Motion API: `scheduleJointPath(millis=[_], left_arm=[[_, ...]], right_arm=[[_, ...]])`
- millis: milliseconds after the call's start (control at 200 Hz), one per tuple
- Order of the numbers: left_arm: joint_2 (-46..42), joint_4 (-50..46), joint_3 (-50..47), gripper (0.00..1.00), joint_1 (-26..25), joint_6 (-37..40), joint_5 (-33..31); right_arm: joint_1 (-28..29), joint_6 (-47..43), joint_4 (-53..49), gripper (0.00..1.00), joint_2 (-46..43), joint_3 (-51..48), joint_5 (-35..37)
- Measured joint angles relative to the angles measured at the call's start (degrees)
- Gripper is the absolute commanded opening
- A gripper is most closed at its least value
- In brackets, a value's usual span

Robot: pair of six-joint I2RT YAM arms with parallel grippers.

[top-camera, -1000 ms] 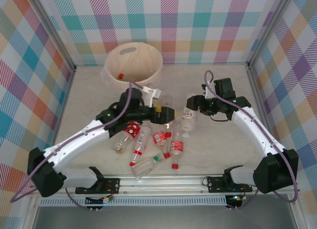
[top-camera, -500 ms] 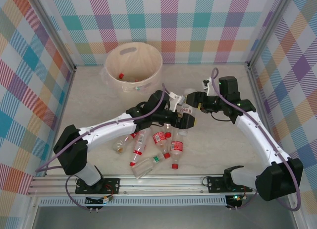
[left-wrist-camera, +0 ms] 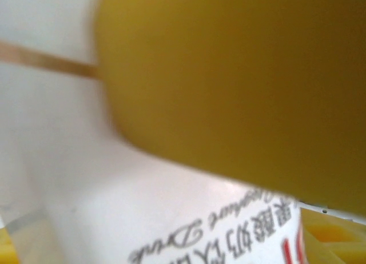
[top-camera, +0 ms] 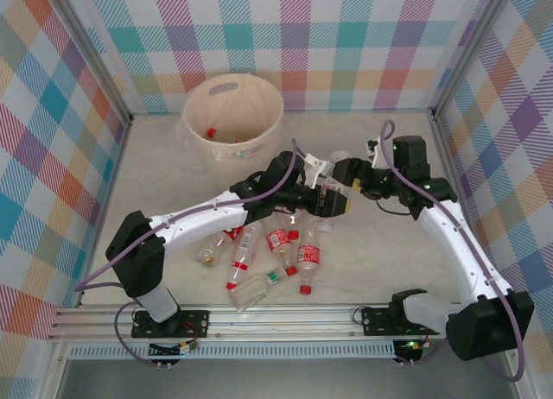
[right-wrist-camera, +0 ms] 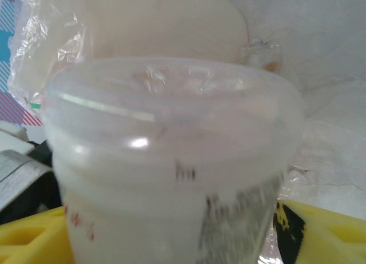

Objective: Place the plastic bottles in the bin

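**Bin**: round, cream, upright at 11 o'clock on the worktop, close to the checked back wall. The overhead view looks into it and finds a few bottles in the bin, with a red cap at the bin's own 8 o'clock. In the right wrist view a blurred cream curve sits at 12 o'clock, apparently this same bin, with crinkled plastic film at 10 o'clock.

**Loose bottles**: a cluster lying on their sides at 6 to 7 o'clock from the worktop's centre. They are clear with red labels and caps, and some are partly under the left forearm.

**Left gripper** and **right gripper**: they meet just past the worktop's centre at about 2 o'clock, the right gripper at 12 o'clock of the left, touching or nearly so. From overhead the two bodies crowd together, so their openings cannot be told.

**Carried bottle**: it is raised off the worktop where the grippers meet.
- The right wrist view shows its clear end head-on, between that gripper's yellow fingers. Its sides reach both fingers, but whether they press cannot be told.
- The left wrist view shows its white label with black print and a red edge at 5 o'clock, half covered by a blurred yellow mass. A yellow finger corner is in sight, but whether the left gripper has closed on the bottle cannot be told.
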Motion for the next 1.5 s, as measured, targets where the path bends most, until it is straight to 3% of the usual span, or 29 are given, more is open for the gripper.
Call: scheduleJointPath(millis=[380, 535, 800, 1040, 1345, 1500], left_arm=[[0.57, -5.57, 3.37, 0.57, 1.36, 1.16, -3.06], [0.57, -11.54, 7.93, 0.51, 3.78, 2.93, -4.11], [0.57, -23.28, 22.25, 0.48, 10.67, 7.93, -5.90], [-0.48, -31.91, 31.39, 0.35, 18.01, 12.26, -10.03], [-1.31, -36.74, 36.87, 0.18, 33.22, 16.81, -14.49], [2.08, -41.44, 39.56, 0.16, 36.06, 21.59, -17.31]], right_arm=[[-11.04, -6.14, -12.57, 0.93, -12.52, 0.83, 2.16], [-11.52, -7.78, -14.27, 0.93, -14.97, 0.48, 5.44], [-11.54, -8.66, -14.93, 0.92, -16.46, -7.06, 6.08], [-11.54, -7.23, -13.18, 0.92, -17.99, -16.81, 0.85], [-11.52, -6.84, -11.67, 0.92, -18.12, -17.42, -0.85], [-11.54, -6.23, -12.96, 0.92, -20.02, -17.55, -0.92]])
